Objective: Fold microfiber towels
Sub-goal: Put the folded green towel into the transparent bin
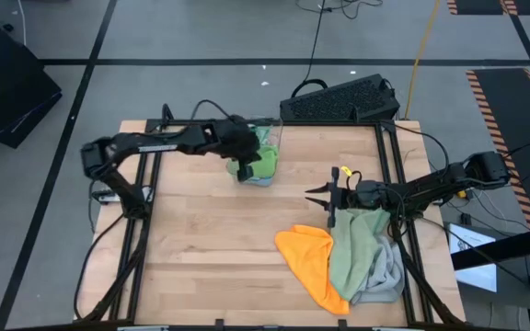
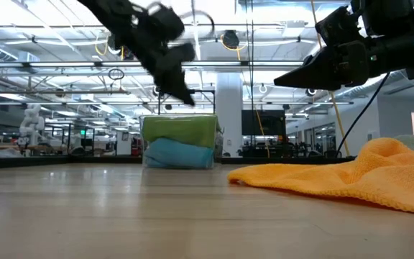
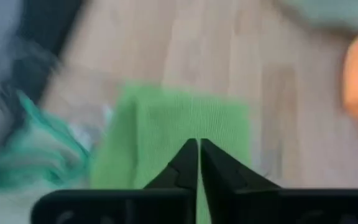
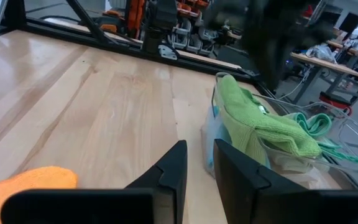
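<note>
1. Your left pincer (image 1: 244,171) hangs in the upper middle of the high view, directly over the folded bright green microfiber towel (image 1: 263,162). Its fingers are clenched together on nothing.
2. That green towel sits on a folded blue microfiber towel (image 2: 179,154), both in the clear plastic bin (image 4: 211,138) at the far edge of the wooden worktop (image 1: 210,248). I judge the stowing step is still under way.
3. Your right pincer (image 1: 316,197) waits at centre right of the high view, above the worktop, empty, fingers only slightly apart.
4. Three cloths lie unfolded in a heap at lower right: the orange microfiber towel (image 1: 309,257), the sage green microfiber towel (image 1: 355,246) and the light grey microfiber towel (image 1: 388,276), overlapping.
5. Next you'd want to tuck the green towel fully down into the bin with the left pincer.
</note>
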{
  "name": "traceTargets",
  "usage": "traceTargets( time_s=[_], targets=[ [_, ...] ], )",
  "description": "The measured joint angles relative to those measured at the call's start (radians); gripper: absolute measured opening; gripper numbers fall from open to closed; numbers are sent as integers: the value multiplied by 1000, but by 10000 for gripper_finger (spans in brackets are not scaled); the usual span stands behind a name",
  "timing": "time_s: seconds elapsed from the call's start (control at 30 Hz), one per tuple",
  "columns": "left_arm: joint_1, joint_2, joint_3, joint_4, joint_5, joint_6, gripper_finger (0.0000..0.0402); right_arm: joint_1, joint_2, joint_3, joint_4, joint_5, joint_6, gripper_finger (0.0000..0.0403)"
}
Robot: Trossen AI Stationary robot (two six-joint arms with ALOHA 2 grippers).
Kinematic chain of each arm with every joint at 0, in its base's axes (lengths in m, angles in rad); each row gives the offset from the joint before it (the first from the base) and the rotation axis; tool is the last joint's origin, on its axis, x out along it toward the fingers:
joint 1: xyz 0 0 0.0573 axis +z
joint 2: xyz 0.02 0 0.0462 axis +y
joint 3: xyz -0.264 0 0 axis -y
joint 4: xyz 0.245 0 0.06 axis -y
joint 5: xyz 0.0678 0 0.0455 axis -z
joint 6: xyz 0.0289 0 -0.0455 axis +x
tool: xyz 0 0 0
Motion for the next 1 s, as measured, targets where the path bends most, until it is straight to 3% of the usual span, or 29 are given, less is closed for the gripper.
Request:
traceTargets(
  time_s=[0.27, 0.53, 0.67, 0.87, 1.0],
  targets=[
    [15, 188, 13, -10, -16, -28, 25, -6, 0, 0, -12, 0, 7, 73],
    [31, 258, 17, -17, 70, -49, 26, -6, 0, 0, -13, 0, 7, 73],
    [27, 204, 10, -21, 62, -43, 26, -6, 0, 0, -15, 0, 3, 73],
    [6, 36, 12, -73, -77, -51, 26, -6, 0, 0, -15, 0, 3, 73],
    [-1, -66, 13, -192, -141, -43, 26, -6, 0, 0, -14, 0, 3, 73]
  ],
)
